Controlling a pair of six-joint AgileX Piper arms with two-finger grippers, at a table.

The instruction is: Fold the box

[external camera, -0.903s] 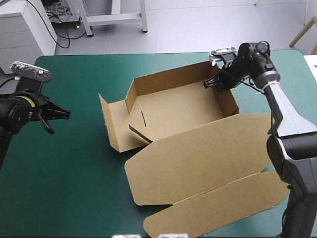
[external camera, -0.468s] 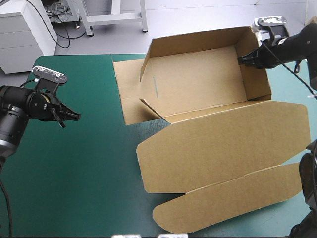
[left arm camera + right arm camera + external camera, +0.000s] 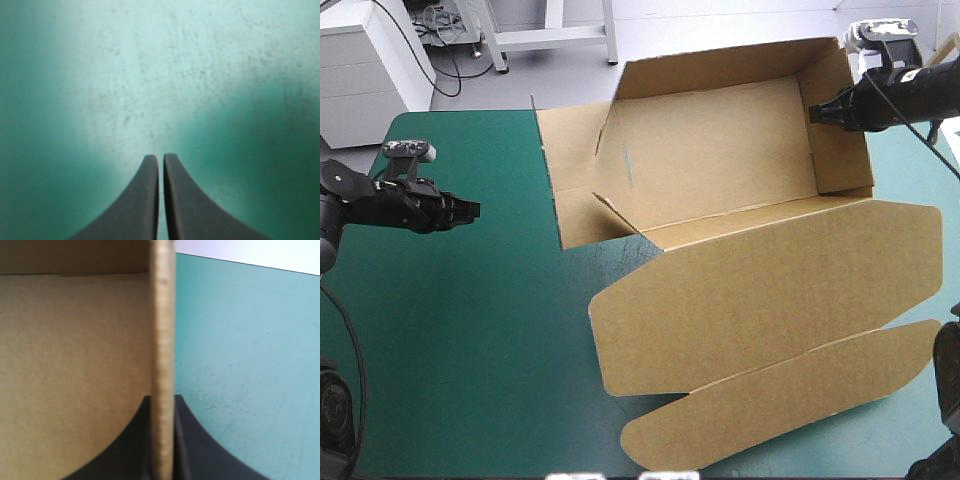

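right pincer [image 3: 815,113] clamped on the box [image 3: 720,160] wall; left pincer [image 3: 472,210] together above teal-green cover [image 3: 470,330].

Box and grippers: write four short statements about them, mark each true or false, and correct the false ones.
1. The right gripper is shut on the right wall of the box. True.
2. The left gripper grips the box's left edge. False: it is shut on nothing, over the teal-green cover, apart from the box.
3. The lid lies open, spread toward the table's near edge. True.
4. The box is a flat sheet with no wall raised. False: the far wall and the right wall stand up.
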